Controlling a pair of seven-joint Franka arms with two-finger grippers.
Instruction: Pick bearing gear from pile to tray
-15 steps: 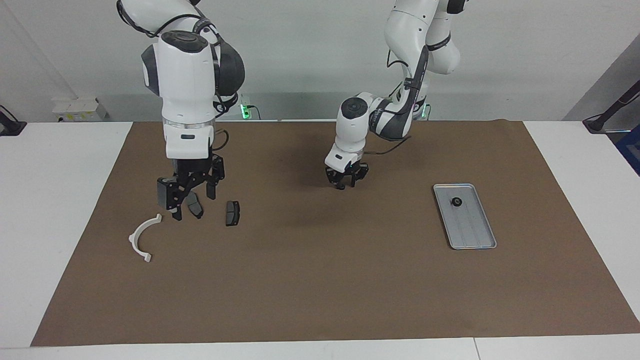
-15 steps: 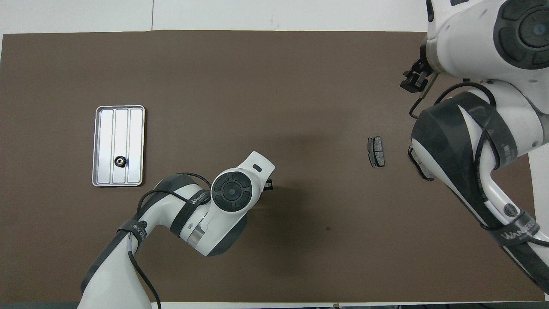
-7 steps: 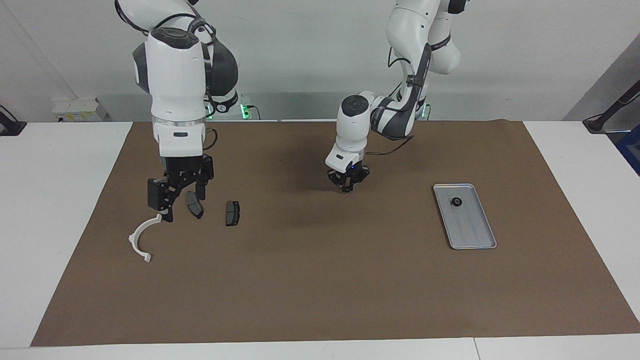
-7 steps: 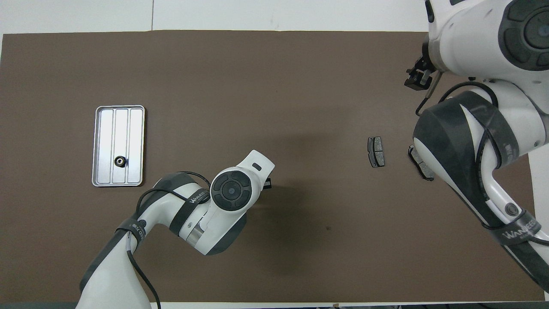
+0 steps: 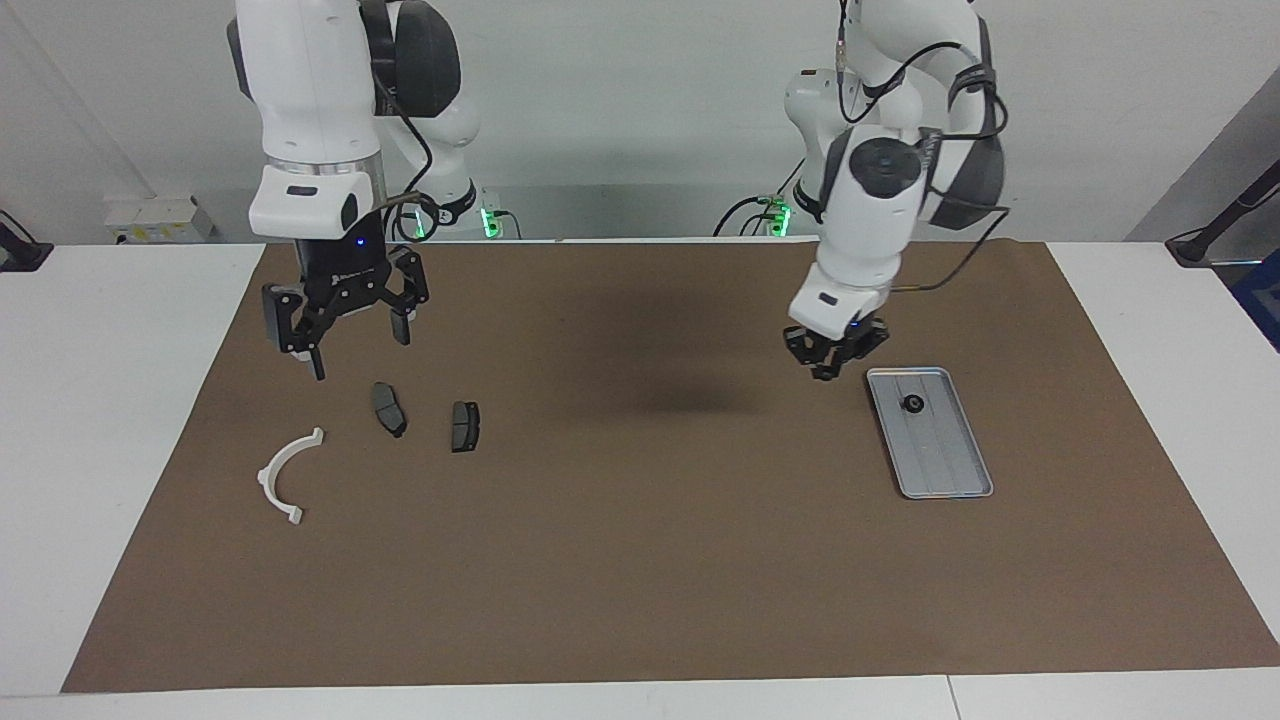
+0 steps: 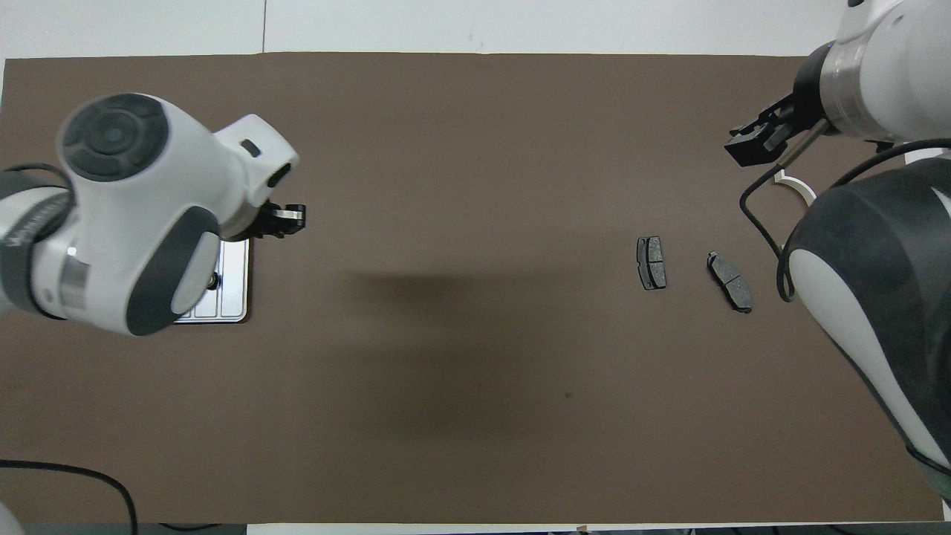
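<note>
A brown mat (image 5: 640, 560) fills most of the frame, lying flat on a white table (image 5: 110, 400) whose bare margins show at both sides and along the bottom edge. Soft shadows darken the mat near its middle. Across the top runs a plain pale grey wall (image 5: 620, 90). At upper left sits a small white box (image 5: 155, 218) on the table's edge. Green indicator lights (image 5: 490, 222) glow at top centre. A dark stand (image 5: 1220, 225) leans at upper right.

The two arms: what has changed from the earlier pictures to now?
The left claw travelled from the middle of the mat to just beside the tray. The right claw rose from the pile and now hangs above it. The two brake pads, white arc and round part in the tray stayed put.
</note>
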